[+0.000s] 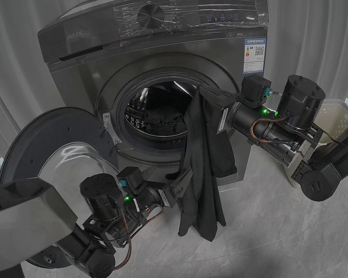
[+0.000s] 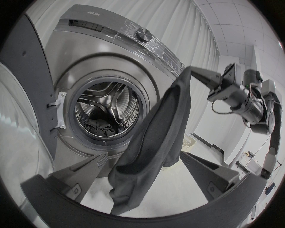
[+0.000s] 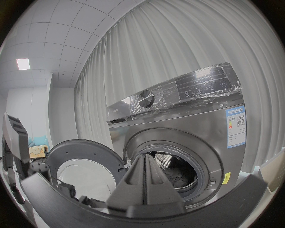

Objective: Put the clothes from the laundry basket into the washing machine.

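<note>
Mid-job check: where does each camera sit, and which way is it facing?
Head view: on the head, looking forward and down at the washing machine; both arms show, right gripper holding the black garment.
Left wrist view: low, looking up at the drum through the open left gripper.
Right wrist view: higher, facing the drum over the shut right gripper.
Shared: all see the drum; head and left wrist also the garment.

You have a grey, marbled floor [image 1: 263, 227] carrying everything here. The washing machine [image 1: 161, 60] stands directly on it, its round door [image 1: 51, 140] swung open to the left. The pale laundry basket [image 1: 337, 118] sits on the floor just beside the machine's right side.
</note>
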`<state>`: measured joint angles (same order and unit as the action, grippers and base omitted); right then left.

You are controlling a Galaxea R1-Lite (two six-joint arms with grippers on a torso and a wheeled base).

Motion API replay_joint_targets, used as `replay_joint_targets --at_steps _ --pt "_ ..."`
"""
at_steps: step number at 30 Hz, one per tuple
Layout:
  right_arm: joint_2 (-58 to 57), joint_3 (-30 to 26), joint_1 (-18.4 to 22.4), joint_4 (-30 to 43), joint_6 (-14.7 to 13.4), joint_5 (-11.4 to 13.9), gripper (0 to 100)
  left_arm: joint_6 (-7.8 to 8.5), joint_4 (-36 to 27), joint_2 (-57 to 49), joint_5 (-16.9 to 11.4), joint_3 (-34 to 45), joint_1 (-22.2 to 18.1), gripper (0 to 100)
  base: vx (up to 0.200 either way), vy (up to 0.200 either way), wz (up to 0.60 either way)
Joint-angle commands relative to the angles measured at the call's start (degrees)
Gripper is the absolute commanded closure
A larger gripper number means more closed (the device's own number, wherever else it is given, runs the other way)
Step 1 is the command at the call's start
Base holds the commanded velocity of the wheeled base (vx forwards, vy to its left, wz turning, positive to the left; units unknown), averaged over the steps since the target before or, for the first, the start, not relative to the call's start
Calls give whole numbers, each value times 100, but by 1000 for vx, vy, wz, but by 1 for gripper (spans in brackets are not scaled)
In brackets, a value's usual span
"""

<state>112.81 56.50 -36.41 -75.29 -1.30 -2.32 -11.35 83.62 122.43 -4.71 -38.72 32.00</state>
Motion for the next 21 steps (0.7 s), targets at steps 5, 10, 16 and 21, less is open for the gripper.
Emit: replay_joint_targets --at_steps 5,10,16,21 --pt "-14 54 -191 -12 -19 -6 100 238 173 809 14 -409 52 0 0 0 0" --pt "-14 63 -252 -3 -19 -14 100 300 50 932 5 -558 52 0 0 0 0" --pt "-22 54 -331 -12 -37 -23 100 432 -38 1239 -13 -813 -27 0 0 0 0" --pt "-31 27 -393 -21 -63 -23 100 458 -188 1406 -13 -1138 -159 0 0 0 0"
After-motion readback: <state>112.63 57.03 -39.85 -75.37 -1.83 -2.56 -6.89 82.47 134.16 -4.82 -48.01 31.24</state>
